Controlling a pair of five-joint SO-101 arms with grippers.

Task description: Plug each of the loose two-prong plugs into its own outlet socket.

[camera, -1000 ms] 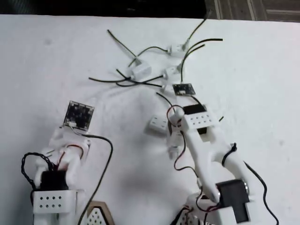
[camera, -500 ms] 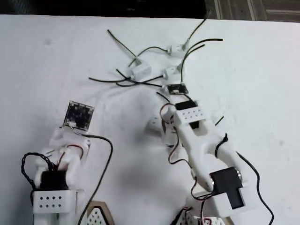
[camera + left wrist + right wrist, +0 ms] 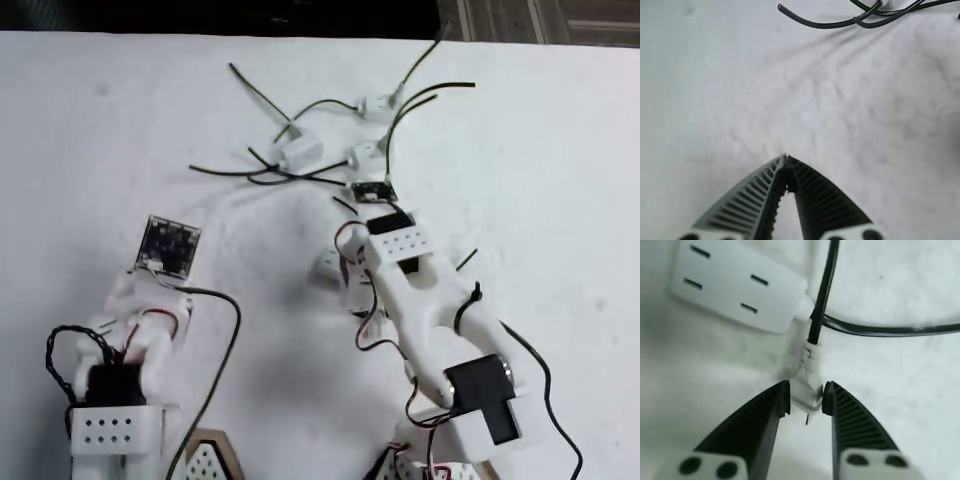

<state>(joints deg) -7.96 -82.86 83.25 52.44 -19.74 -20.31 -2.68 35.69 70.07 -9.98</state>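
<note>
High view: the right arm [image 3: 430, 300] now sits further left in the frame than a second ago, its forward end shifted toward centre. It covers more of the white outlet block [image 3: 328, 265]. The left arm [image 3: 130, 340], lower left, has not moved. Four white pieces with cords lie in the upper middle of the white table [image 3: 560, 180], where they lay before.

Left wrist view: the left gripper [image 3: 786, 161] hangs over bare table with its fingertips pressed together. Black cords [image 3: 840, 23] cross the top right.

Right wrist view: the right gripper [image 3: 805, 390] pinches a white plug [image 3: 808, 380] from both sides, a prong showing below. The plug's black cord [image 3: 822, 290] runs up the frame. The outlet block [image 3: 737, 287] lies at upper left, just beside the plug, slots facing up.
</note>
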